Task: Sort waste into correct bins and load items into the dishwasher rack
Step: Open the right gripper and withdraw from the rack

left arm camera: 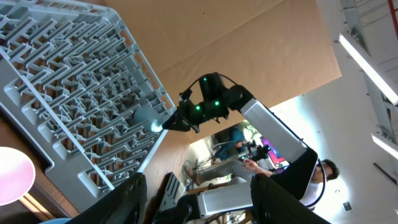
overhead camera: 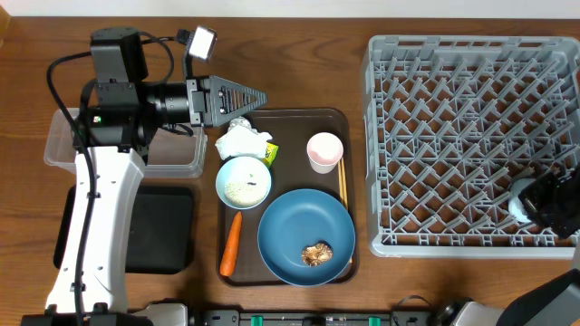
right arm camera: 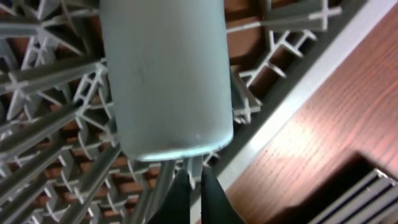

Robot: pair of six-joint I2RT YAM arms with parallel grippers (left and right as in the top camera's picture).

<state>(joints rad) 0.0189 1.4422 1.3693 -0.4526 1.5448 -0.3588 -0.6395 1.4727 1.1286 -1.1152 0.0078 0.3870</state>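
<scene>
My right gripper [overhead camera: 533, 204] is low in the grey dishwasher rack [overhead camera: 471, 136], at its near right corner. It is shut just beside the light-blue cup [right arm camera: 165, 74], which rests among the pegs. My left gripper [overhead camera: 246, 95] is open and empty, hovering over the far edge of the brown tray just above the crumpled white paper [overhead camera: 241, 140] with its green-yellow wrapper. The white bowl [overhead camera: 243, 181] holds rice grains. The blue plate [overhead camera: 294, 231] carries a brown scrap [overhead camera: 316, 254]. The carrot [overhead camera: 230, 243], pinkish cup [overhead camera: 324, 151] and chopsticks [overhead camera: 343, 195] also lie on the tray.
The brown serving tray [overhead camera: 272, 118] sits mid-table. The clear tub [overhead camera: 63, 145] stands at the left under my left arm, and the black tray [overhead camera: 168, 231] lies in front of it. The rack fills the right side.
</scene>
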